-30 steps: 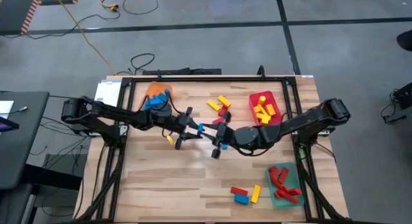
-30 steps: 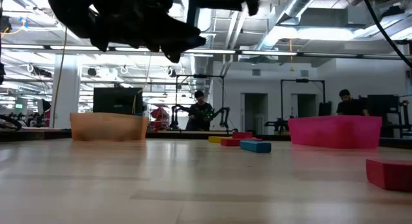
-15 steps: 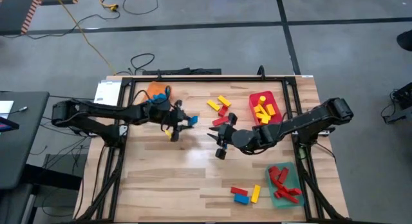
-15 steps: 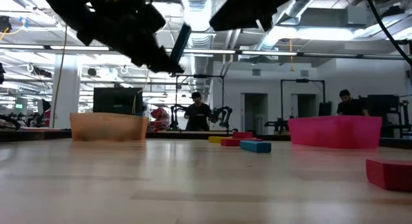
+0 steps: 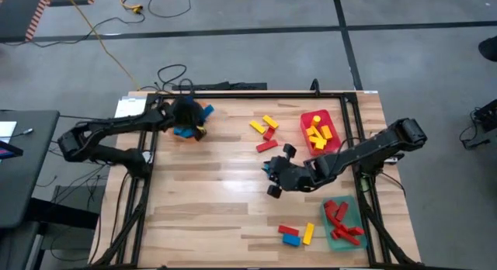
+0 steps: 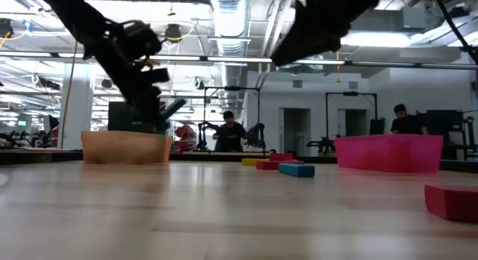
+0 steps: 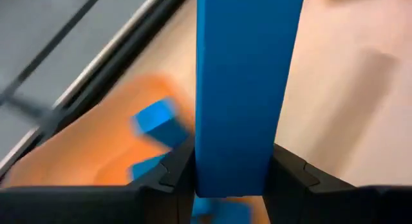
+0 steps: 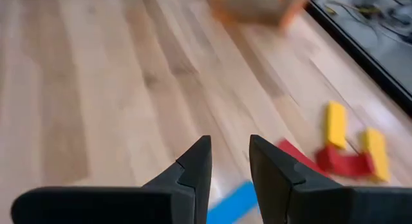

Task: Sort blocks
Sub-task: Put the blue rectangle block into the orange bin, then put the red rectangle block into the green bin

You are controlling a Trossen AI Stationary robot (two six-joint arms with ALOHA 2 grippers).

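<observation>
Blocks in red, yellow and blue are seen spread over the wooden worktop. One blue block is held upright between the fingers of the left gripper, which is positioned over the orange tray at the far left of the worktop; other blue blocks are seen lying in that tray. The right gripper is held above the middle of the worktop with nothing between its fingers, which are set to a narrow gap; a blue block is seen lying on the wood just beyond them. A loose cluster of red and yellow blocks is found at the far centre. Yellow blocks are gathered in the red tray at the far right, and red blocks in the green tray at the near right. Beside the green tray, a small group of blocks in red, blue and yellow is left on the worktop.
</observation>
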